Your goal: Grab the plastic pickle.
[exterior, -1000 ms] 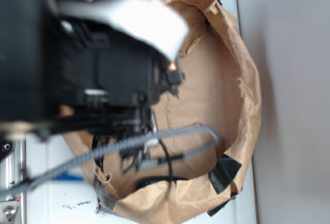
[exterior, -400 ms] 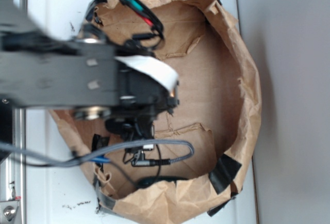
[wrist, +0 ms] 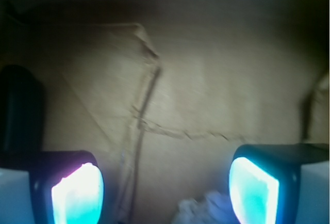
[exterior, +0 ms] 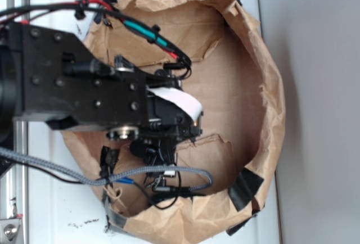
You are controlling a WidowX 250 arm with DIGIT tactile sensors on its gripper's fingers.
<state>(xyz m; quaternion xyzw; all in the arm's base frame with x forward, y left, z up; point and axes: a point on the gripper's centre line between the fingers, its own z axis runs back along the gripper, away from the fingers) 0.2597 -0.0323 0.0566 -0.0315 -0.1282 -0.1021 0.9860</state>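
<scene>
In the wrist view a very dark rounded elongated shape, which looks like the plastic pickle, stands at the left edge, beyond and outside my left finger. My gripper is open and empty, its two glowing pads wide apart over the brown paper floor. A crumpled white paper ball lies low between the fingers, near the right one. In the exterior view a dark shape by the bag's lower wall is partly hidden by cables. My fingers are hidden under the arm.
A brown paper bag rolled down into a basin surrounds the work area, with creased cardboard flaps on its floor. Black tape patches sit on its lower right wall. Grey and black cables hang below the arm.
The arm has moved down the picture and settled over the bag's left half. Its blur is gone and the cables now hang over the dark shape near the lower wall.
</scene>
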